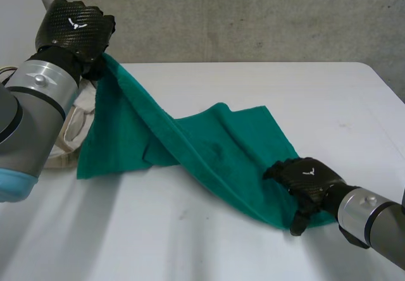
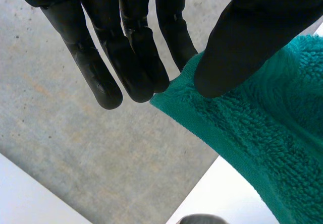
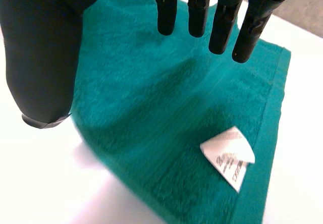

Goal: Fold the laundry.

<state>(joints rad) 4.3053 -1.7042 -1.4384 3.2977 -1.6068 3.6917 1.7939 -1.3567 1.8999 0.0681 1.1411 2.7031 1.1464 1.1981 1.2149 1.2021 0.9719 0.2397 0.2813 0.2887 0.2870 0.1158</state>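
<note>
Left hand [image 1: 74,31] raised, pinching green towel [image 1: 221,147] corner, right hand [image 1: 308,177] low, fingers straight over near corner

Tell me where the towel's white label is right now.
In the right wrist view the white label lies on the green towel, well below the fingertips of the right hand and close to the towel's hemmed edge.
</note>
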